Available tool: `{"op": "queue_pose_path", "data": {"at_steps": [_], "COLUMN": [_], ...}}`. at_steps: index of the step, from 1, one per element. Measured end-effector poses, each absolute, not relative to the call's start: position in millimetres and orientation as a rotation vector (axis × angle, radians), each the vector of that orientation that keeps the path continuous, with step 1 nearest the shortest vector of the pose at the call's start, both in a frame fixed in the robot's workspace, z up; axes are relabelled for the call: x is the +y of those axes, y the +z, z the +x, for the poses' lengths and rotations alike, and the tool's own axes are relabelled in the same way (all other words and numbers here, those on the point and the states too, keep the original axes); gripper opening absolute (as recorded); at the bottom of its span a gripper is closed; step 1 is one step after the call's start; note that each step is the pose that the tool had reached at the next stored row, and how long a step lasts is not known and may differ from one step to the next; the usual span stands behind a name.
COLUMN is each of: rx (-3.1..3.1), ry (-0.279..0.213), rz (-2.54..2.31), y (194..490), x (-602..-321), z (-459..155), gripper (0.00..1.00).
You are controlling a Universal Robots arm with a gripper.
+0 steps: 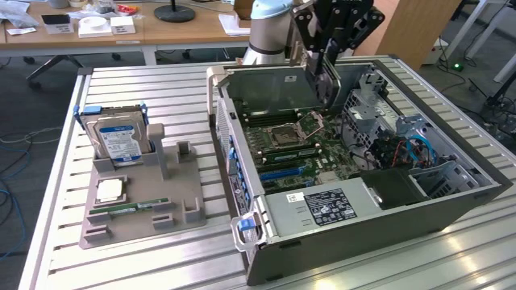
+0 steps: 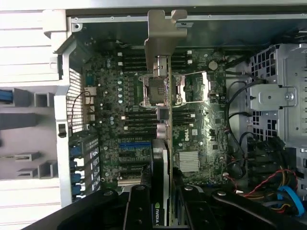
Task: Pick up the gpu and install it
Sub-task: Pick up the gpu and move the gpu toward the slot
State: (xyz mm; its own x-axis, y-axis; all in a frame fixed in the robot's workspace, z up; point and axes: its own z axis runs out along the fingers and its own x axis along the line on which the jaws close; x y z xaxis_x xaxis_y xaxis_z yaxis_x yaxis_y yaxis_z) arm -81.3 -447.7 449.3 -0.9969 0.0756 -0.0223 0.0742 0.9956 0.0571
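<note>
Claw (image 1: 321,57) clenched on the gpu (image 1: 322,81), high over the open case (image 1: 451,199).
Upper centre of the exterior view: the card hangs edge-down, long axis running straight out from the claw, silver bracket (image 2: 163,33) farthest, motherboard (image 2: 120,115) beneath.

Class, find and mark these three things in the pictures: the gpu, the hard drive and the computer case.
gpu (image 2: 161,163): wrist view, on the black cooler's edge.
hard drive (image 1: 119,142): exterior view, on its blue-white label.
computer case (image 1: 387,232): exterior view, on its grey outer wall.
</note>
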Motion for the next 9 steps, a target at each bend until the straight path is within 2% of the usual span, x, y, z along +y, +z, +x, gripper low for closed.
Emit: {"op": "queue_pose_path", "data": {"at_steps": [9], "rx": [3.114], "ry": [0.088], "rz": [0.117], "y": [449.1], "x": [-447.7], "z": [-55.2], "gripper": [0.27]}}
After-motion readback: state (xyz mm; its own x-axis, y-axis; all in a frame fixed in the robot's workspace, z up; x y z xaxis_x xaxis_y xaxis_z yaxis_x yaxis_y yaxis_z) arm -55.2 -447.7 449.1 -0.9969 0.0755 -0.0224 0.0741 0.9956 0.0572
